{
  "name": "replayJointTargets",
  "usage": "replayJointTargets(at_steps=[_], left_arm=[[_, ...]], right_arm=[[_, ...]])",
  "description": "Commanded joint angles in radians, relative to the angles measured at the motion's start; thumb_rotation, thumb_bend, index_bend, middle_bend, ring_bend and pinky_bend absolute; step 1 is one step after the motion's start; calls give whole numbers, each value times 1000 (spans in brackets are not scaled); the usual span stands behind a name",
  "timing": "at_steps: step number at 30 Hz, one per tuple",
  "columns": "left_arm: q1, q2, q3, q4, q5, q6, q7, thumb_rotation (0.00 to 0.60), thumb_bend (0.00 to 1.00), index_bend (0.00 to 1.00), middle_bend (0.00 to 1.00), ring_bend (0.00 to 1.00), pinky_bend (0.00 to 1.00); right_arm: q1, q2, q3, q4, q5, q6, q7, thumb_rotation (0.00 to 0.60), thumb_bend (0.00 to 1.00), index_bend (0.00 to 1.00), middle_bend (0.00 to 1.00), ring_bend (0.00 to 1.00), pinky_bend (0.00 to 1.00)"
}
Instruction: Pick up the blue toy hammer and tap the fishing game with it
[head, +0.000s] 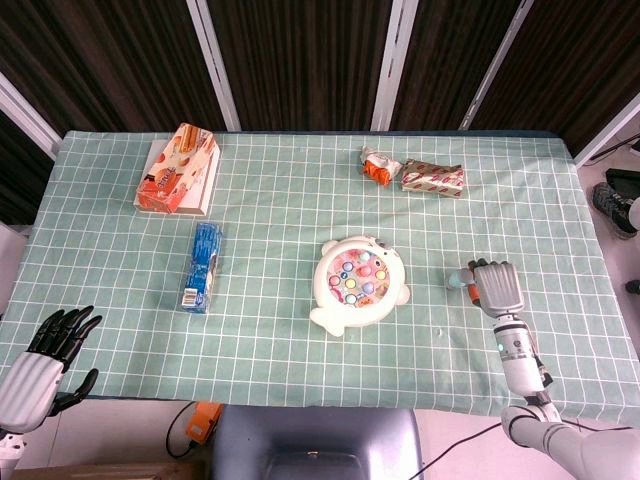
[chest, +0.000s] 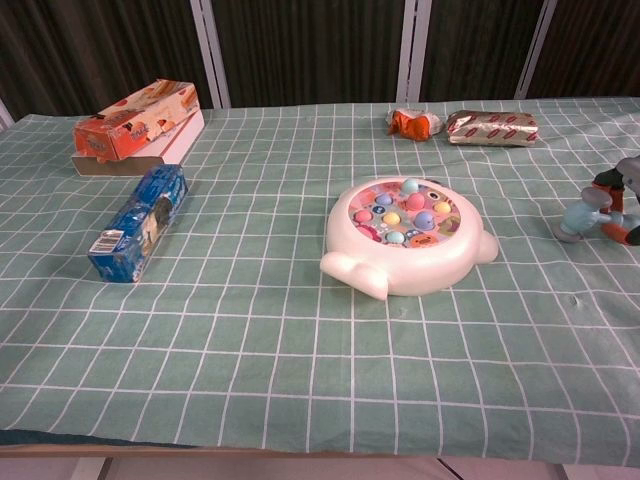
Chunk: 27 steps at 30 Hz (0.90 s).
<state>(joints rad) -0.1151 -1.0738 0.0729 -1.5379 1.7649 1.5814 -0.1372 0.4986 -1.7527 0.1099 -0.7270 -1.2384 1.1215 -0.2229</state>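
Observation:
The white round fishing game (head: 358, 283) with coloured fish pieces sits mid-table, also in the chest view (chest: 410, 237). To its right, my right hand (head: 497, 288) grips the blue toy hammer (head: 458, 279) low over the cloth. In the chest view the hammer's pale blue head (chest: 580, 214) touches or nearly touches the table, its pale blue handle running into my right hand (chest: 626, 188) at the frame edge. A clear gap separates hammer and game. My left hand (head: 45, 355) hangs off the table's near left corner, fingers apart and holding nothing.
An orange box on a white one (head: 178, 170) stands at the far left. A blue packet (head: 203, 266) lies left of the game. A foil snack pack (head: 432, 177) and a small orange wrapper (head: 377, 164) lie at the back right.

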Motion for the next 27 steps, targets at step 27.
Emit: replayJointTargets(at_steps=[27], left_arm=[[4,-5,3,12,19,21,-10,600,427,0,0,0,0]], right_arm=[[-27,82,58,-132,44,-75,-78,600,457,462,390,529,648]])
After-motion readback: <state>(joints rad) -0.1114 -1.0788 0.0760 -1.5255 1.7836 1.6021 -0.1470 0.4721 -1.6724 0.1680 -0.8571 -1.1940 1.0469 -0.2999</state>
